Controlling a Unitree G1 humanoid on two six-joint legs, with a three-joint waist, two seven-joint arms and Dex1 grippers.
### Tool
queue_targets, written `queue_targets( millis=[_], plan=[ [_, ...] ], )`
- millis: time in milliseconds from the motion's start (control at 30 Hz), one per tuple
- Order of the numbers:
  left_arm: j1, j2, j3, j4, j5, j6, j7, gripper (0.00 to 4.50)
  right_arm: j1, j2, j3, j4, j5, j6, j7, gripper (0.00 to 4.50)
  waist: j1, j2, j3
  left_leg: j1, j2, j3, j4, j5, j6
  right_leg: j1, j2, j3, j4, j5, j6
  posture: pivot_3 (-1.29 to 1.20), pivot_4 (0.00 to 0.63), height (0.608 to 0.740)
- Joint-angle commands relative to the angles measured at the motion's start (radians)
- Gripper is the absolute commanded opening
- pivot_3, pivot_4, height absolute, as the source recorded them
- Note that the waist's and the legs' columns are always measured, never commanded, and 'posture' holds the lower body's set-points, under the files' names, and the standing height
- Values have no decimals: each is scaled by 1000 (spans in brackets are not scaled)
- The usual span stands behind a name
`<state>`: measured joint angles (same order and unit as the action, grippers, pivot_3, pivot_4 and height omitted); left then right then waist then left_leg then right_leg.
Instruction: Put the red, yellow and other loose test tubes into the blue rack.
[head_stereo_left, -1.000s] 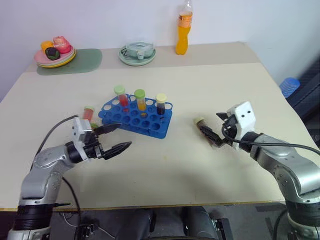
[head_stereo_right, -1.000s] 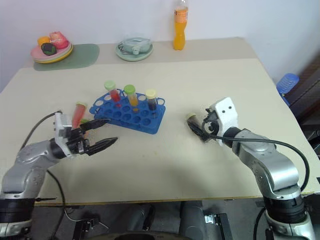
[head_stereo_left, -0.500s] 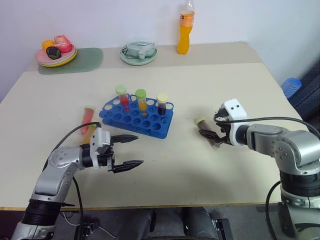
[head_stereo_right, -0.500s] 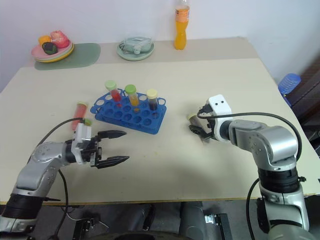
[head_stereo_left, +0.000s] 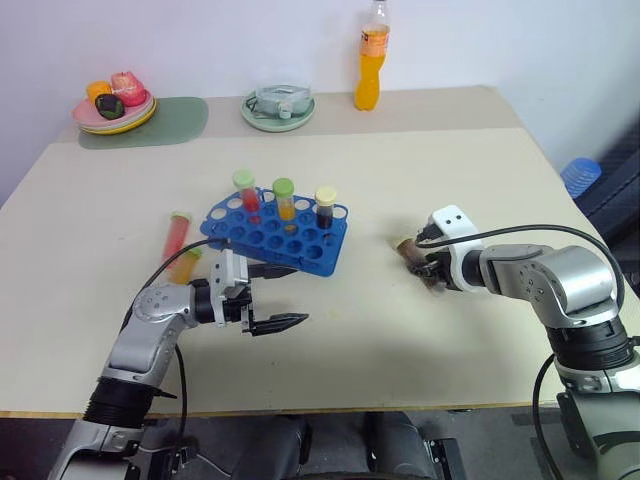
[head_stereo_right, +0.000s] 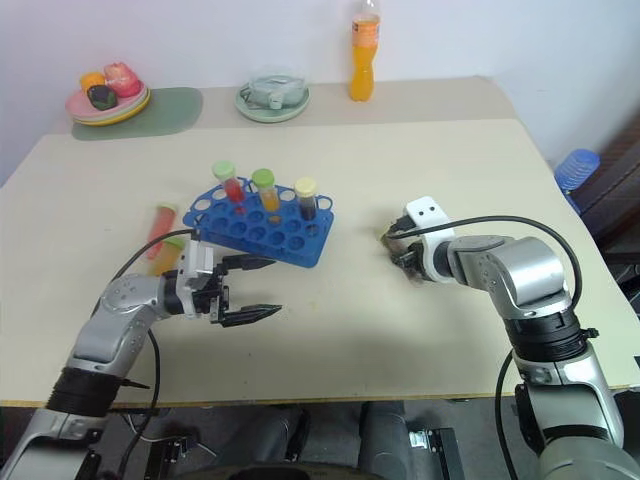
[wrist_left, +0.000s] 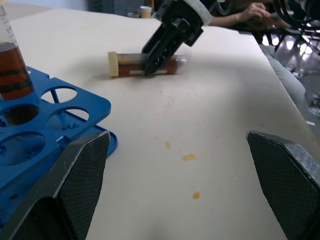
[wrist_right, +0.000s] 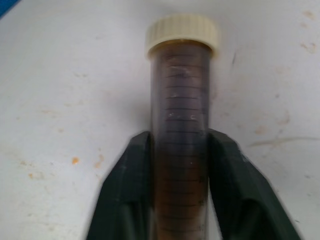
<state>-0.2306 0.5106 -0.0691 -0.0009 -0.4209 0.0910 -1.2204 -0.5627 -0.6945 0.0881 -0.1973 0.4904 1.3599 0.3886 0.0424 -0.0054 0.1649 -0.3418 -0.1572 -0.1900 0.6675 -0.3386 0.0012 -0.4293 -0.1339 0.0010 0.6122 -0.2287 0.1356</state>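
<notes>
The blue rack (head_stereo_left: 275, 235) stands mid-table with three capped tubes upright in its back row. A red tube (head_stereo_left: 176, 235) and a yellow-orange tube (head_stereo_left: 185, 265) lie loose on the table left of the rack. To the right of the rack lies a brown tube (wrist_right: 181, 130) with a cream cap, and my right gripper (head_stereo_left: 432, 272) is shut on its body, one finger (wrist_right: 125, 195) on each side. My left gripper (head_stereo_left: 300, 293) hovers open and empty just in front of the rack, pointing toward the brown tube (wrist_left: 145, 63).
At the back of the table stand an orange drink bottle (head_stereo_left: 369, 60), a green plate with a bowl (head_stereo_left: 278, 105) and a plate of toy food (head_stereo_left: 113, 103) on a green mat (head_stereo_left: 160, 122). A blue object (head_stereo_left: 580, 172) sits beyond the table's right edge.
My right gripper has tilted down and shut on the brown tube. My left gripper, still open, has moved right along the front of the rack.
</notes>
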Motion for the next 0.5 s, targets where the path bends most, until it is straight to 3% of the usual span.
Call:
queue_targets(
  millis=[33, 100, 300, 500],
  plan=[
    [-8, -10, -9, -5, 2, -13, 5, 4500, 17, -50, -6, -13, -55, -30, -8, 949, 0, 0, 0, 0, 0, 0, 0, 0, 0, 0, 0, 0, 0, 0, 0, 0, 150, 740],
    [-10, -24, -7, 10, -3, -12, 14, 4500, 41, -83, -4, -68, -76, -107, 6, 949, 3, 0, 0, 0, 0, 0, 0, 0, 0, 0, 0, 0, 0, 0, 0, 0, 150, 740],
    [-10, -88, 25, 38, -38, 33, 86, 4500, 223, -107, -158, -303, -6, -356, 148, 949, -3, 0, 0, -7, 0, 0, 0, 0, 0, -8, 0, 0, 0, 0, 0, 0, 150, 740],
    [-13, -101, 68, 79, -59, 28, 101, 4500, 310, -17, -216, -432, 53, -546, 219, 949, -4, 0, 0, -12, 1, 2, 1, 1, -1, -14, 1, 0, 1, 1, 0, 0, 150, 740]
  ],
)
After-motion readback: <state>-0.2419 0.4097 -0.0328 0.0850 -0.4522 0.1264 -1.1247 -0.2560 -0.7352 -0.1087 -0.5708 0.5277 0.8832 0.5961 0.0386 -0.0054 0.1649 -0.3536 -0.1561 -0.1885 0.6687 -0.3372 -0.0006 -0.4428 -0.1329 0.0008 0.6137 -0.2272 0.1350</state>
